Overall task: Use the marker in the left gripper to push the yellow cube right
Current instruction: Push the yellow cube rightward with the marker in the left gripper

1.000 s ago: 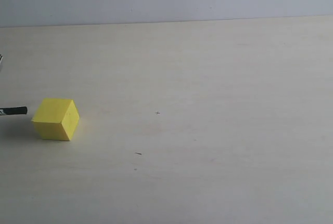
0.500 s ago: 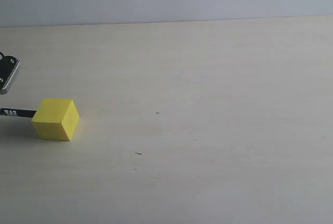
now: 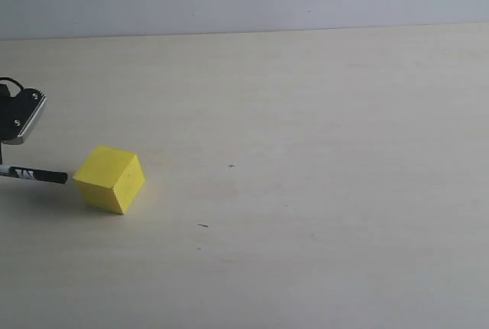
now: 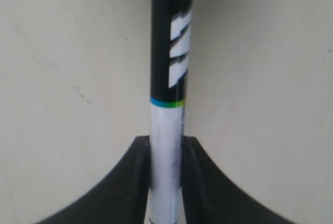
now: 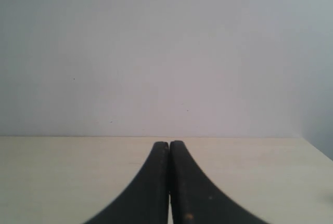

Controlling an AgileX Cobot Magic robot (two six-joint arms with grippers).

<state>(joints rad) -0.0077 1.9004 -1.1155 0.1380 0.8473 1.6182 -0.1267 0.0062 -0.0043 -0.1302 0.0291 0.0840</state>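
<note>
Yellow and matte, the plain cube (image 3: pixel 111 179) sits far left in the exterior view on the pale cream table (image 3: pixel 321 115), one corner turned toward the camera. The slim black-and-white marker (image 3: pixel 34 175) lies level, its black end reaching the cube's left edge; whether they touch cannot be told. The black left gripper (image 4: pixel 166 148) clamps the marker's white barrel. The black right gripper (image 5: pixel 169 148) has its jaws pressed together. Small dark specks (image 3: pixel 202 226) dot the table right of the cube.
</note>
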